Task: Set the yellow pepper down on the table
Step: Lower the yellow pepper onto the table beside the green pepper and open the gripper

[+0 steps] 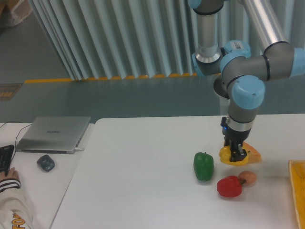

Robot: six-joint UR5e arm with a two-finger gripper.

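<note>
The yellow pepper [228, 156] hangs well above the white table [143, 181], right of centre, with my gripper [235, 153] shut on it from above. It partly covers the pastry [252, 154] behind it. The green pepper [203, 166] stands just to its left. Below it lies the red pepper [229, 186].
A small brownish round item [248, 178] sits beside the red pepper. The yellow tray [299, 191] shows at the right edge. A laptop [54, 133], a mouse [45, 162] and a person's hand [8, 179] are on the side desk at left.
</note>
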